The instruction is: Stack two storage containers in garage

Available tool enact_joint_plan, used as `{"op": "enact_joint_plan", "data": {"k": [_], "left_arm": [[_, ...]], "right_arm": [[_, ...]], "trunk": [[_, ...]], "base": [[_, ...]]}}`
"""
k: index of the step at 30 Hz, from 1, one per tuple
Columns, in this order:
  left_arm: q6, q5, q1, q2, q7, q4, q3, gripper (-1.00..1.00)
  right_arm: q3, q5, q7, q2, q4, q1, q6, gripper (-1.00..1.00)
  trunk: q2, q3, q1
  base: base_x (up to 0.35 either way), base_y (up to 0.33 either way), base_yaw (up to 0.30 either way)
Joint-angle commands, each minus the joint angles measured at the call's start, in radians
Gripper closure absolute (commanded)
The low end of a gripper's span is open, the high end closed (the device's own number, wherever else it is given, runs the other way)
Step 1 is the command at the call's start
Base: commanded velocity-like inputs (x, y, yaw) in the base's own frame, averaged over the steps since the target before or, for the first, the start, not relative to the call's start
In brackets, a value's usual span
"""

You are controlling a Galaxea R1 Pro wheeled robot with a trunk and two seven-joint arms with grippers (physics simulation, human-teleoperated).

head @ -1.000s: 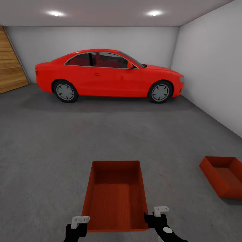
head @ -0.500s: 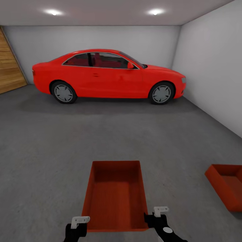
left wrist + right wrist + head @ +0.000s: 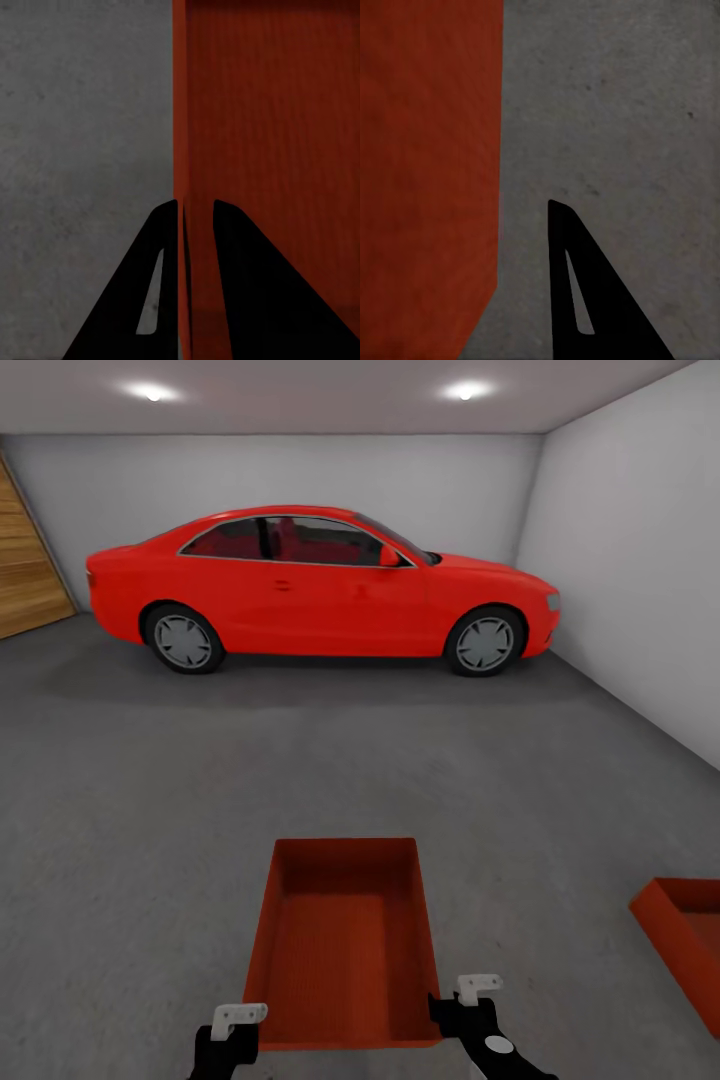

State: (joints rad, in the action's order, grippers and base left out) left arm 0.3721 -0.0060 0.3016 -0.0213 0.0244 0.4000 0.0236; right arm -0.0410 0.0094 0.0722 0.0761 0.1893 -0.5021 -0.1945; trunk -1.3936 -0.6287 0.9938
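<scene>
One orange-red storage container (image 3: 340, 940) hangs low in front of me over the garage's dark grey floor (image 3: 150, 810), its long side pointing away. My left gripper (image 3: 240, 1018) is at its near left corner. In the left wrist view the two black fingers (image 3: 161, 247) have the container's thin wall (image 3: 182, 150) between them. My right gripper (image 3: 478, 990) is at the near right corner. One right finger (image 3: 559, 247) shows, a little apart from the container's side (image 3: 427, 165), which hides the other. The second container (image 3: 690, 940) sits on the floor at the right edge.
A red coupe car (image 3: 320, 585) stands side-on across the back of the garage. A pale grey wall (image 3: 640, 560) runs along the right, and a wooden panel (image 3: 25, 570) stands at the far left. Open concrete lies between me and the car.
The whole view has shifted: the car looms slightly larger and the second container has slid toward the right edge, now partly cut off. The held container and both grippers keep their place in the picture.
</scene>
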Motion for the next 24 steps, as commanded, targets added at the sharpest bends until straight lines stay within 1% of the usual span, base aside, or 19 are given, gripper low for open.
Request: {"op": "enact_joint_plan", "data": {"k": [1,5,8,24], "left_arm": [[0.003,0.012,0.001,0.002,-0.009,0.000,0.015,1.00],[0.003,0.012,0.001,0.001,-0.009,0.000,0.015,1.00],[0.005,0.012,0.001,0.001,-0.009,0.000,0.015,1.00],[0.005,0.012,0.001,0.001,-0.009,0.000,0.015,1.00]], "right_arm": [[0.008,0.000,0.012,-0.015,-0.001,-0.001,-0.003,1.00],[0.008,0.000,0.012,-0.015,-0.001,-0.001,-0.003,1.00],[0.009,0.000,0.012,-0.015,-0.001,-0.001,-0.003,1.00],[0.009,0.000,0.012,-0.015,-0.001,-0.001,-0.003,1.00]], "trunk": [[0.000,-0.001,0.001],[0.000,-0.001,0.001],[0.000,-0.001,0.001],[0.000,-0.001,0.001]], "base": [[0.346,0.000,0.000],[0.343,0.000,0.000],[0.175,0.000,0.000],[0.016,0.000,0.000]]}}
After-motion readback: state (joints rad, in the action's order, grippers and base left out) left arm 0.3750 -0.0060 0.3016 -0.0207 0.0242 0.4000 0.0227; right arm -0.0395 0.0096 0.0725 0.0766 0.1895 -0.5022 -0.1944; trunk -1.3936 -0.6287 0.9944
